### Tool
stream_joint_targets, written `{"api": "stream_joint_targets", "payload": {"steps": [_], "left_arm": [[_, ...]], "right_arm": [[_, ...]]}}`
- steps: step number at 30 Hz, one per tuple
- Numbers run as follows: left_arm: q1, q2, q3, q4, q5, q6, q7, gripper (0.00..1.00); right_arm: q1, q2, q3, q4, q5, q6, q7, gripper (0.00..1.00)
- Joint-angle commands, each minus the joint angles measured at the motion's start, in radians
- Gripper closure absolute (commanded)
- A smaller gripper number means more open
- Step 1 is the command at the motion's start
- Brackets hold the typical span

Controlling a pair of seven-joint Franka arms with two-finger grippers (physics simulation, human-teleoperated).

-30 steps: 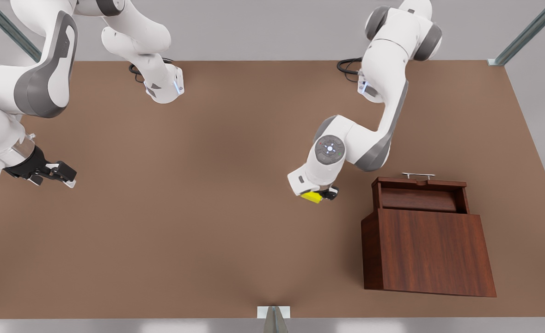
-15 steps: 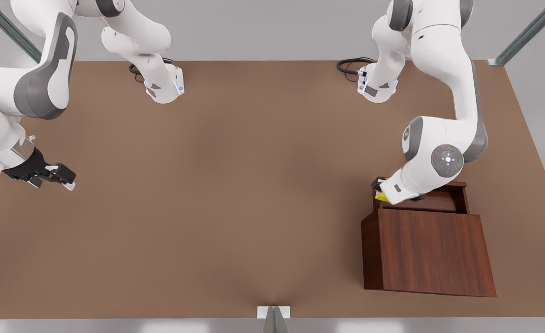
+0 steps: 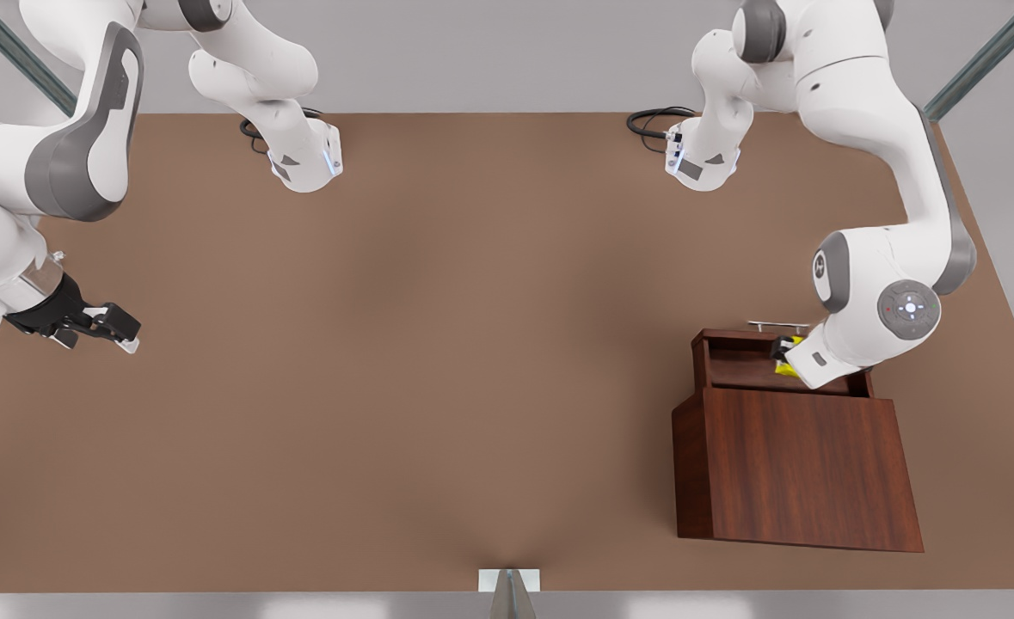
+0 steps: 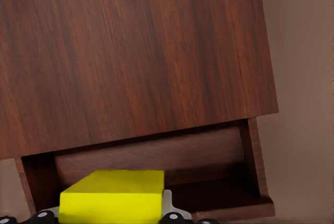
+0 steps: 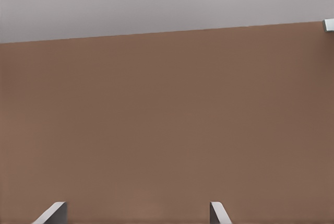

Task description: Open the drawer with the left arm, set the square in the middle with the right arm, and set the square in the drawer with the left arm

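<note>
Yellow against dark wood: the left gripper [image 3: 783,354] holds the square [image 4: 110,196] clamped between its fingers above the open drawer [image 3: 734,368]. A clean finish probably means lowering it clear of the drawer walls before letting go. The right gripper [image 3: 102,331] waits at the table's [image 3: 438,344] far side, fingers parted. The wrist hides little of the drawer's handle [image 3: 775,325].

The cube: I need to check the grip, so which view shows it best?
The left wrist view: the cube sits large between the left claw's fingers, over the open drawer. The front view shows a yellow sliver.
</note>
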Motion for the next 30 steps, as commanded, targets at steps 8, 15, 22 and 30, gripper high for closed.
{"api": "stream_joint_targets", "payload": {"steps": [8, 15, 22, 30], "left_arm": [[-0.001, 0.017, 0.009, -0.006, -0.162, 0.006, 0.000, 0.23], [0.002, 0.046, 0.013, -0.006, -0.163, 0.014, 0.000, 0.23], [0.010, 0.059, 0.015, -0.020, -0.163, 0.023, 0.001, 0.00], [0.008, 0.048, 0.019, 0.026, -0.160, -0.037, -0.014, 0.00]], "right_arm": [[-0.001, 0.001, 0.000, 0.000, 0.000, 0.000, 0.000, 0.00], [0.000, -0.001, 0.000, 0.000, 0.000, 0.000, 0.002, 0.00], [-0.001, 0.001, 0.000, 0.000, 0.000, 0.000, 0.000, 0.00], [-0.001, 0.001, 0.000, 0.000, 0.000, 0.000, 0.000, 0.00]]}}
